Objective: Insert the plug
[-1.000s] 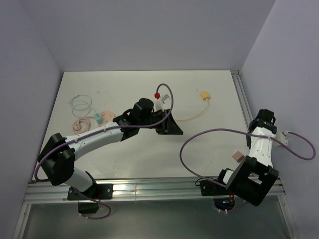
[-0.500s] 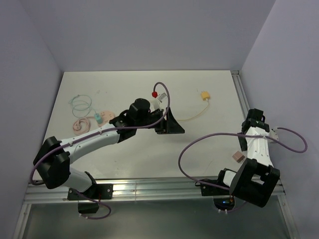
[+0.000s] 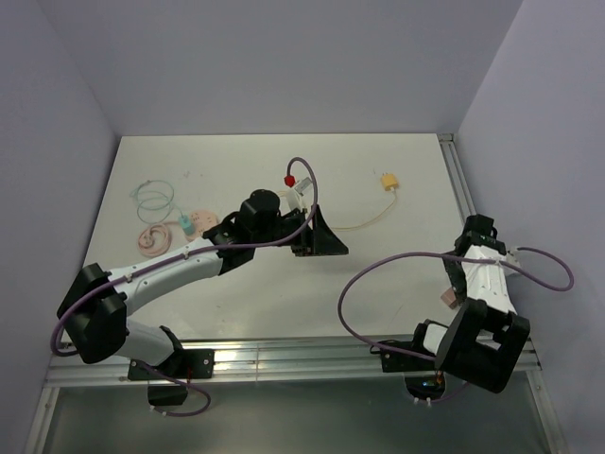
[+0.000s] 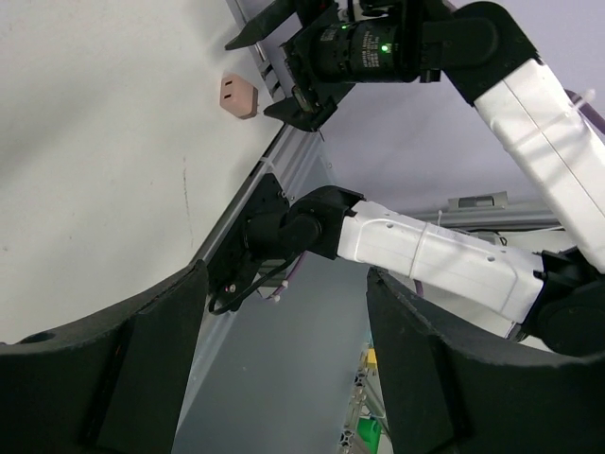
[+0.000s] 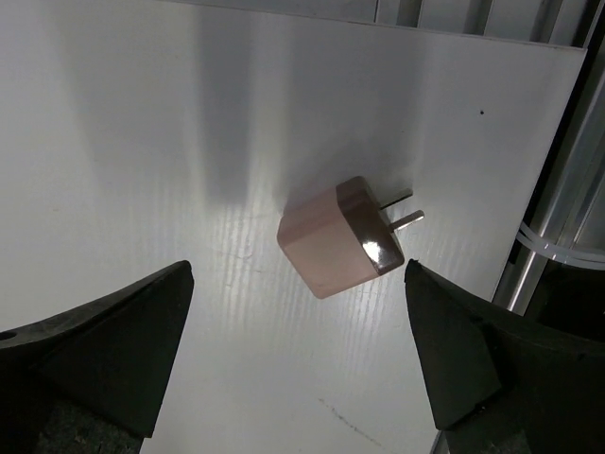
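Right wrist view: a pinkish-tan plug (image 5: 340, 236) lies on its side on the white surface (image 5: 142, 113), just above the middle of the frame. Its two metal prongs point to the upper right, toward the metal rail (image 5: 558, 189) along the right edge. The right hand (image 5: 298, 274) is spread wide, one dark finger in each lower corner. The plug sits in the gap between them, and neither finger touches it.

In the top external view the plug (image 3: 450, 299) is in the lower right of the surface, close to the near rail, with the right hand (image 3: 460, 282) directly over it. The left hand (image 3: 319, 237) is near the middle of the frame, well apart from the plug. A yellow connector (image 3: 388, 182) on a thin pale cable lies in the upper right. A coil of thin wire (image 3: 151, 199) and some pink items (image 3: 156, 236) lie at the left.

In the left wrist view the left hand (image 4: 284, 284) is also spread wide and holds nothing. The plug (image 4: 237, 96) is small in the upper left, below the dark fingers of the right hand (image 4: 284, 66).
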